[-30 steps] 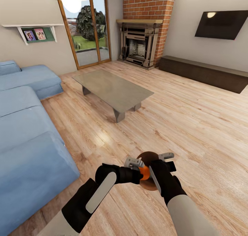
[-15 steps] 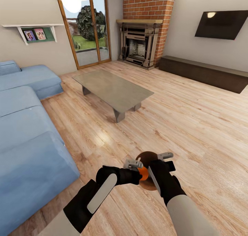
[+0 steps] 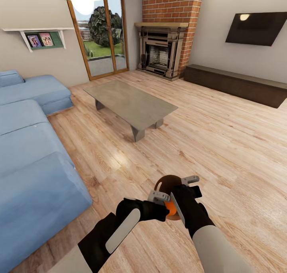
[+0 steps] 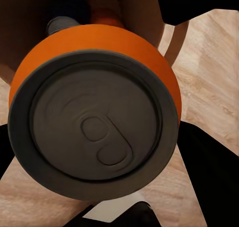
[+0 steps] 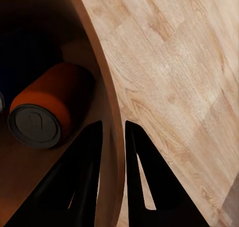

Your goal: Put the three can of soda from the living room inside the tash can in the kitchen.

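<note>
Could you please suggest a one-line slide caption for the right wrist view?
Right gripper pinching the brown bin's wall, with an orange and a dark blue soda can lying inside.

Sofa [image 3: 32,153], coffee table [image 3: 129,101] on wood floor [image 3: 223,145]

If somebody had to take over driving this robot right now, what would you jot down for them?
Right gripper: shut on the wall of the trash can, one finger inside, one outside, holding it over the living-room floor.
Left gripper: holding a soda can at the bin's mouth; whether it is released yet is hard to tell.
Done: two cans in the bin, an orange one and a dark blue one.
Left: drop this third can in, then carry the bin to the kitchen.
</note>
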Controlling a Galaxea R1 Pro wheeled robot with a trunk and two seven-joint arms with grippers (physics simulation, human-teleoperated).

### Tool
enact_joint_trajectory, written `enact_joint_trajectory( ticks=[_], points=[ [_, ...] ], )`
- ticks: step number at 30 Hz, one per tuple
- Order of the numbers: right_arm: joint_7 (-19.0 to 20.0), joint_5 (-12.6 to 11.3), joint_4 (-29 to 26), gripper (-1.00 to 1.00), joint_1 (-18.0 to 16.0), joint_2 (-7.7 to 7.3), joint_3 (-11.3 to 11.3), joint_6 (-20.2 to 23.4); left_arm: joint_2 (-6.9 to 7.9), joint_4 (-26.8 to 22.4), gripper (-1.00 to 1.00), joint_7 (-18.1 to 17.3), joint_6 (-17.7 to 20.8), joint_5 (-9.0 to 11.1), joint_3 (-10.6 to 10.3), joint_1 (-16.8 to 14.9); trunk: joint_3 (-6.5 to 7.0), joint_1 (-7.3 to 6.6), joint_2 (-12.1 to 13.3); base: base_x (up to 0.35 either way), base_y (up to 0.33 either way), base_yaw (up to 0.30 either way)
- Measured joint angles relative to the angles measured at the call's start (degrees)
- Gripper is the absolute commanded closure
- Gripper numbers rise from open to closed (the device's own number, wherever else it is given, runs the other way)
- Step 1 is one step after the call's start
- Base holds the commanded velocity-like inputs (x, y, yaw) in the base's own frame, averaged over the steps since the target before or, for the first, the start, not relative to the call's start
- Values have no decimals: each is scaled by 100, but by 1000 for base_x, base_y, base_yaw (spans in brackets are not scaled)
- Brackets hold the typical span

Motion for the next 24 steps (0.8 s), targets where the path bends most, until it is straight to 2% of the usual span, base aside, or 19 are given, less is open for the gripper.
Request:
enact_joint_trajectory(
  ticks=[10,11,24],
  points=[
    [-1,5,5,100,0,2,0,7,2,12,100,-10,-57,-9,-6,2,0,0,0,0,0,0],
    [0,5,6,100,0,2,1,7,1,12,-100,-11,-81,-9,-8,0,0,0,0,0,0,0],
    [1,5,14,100,0,2,1,11,25,-17,-100,-24,-116,7,-15,1,0,0,0,0,0,0]
  ],
)
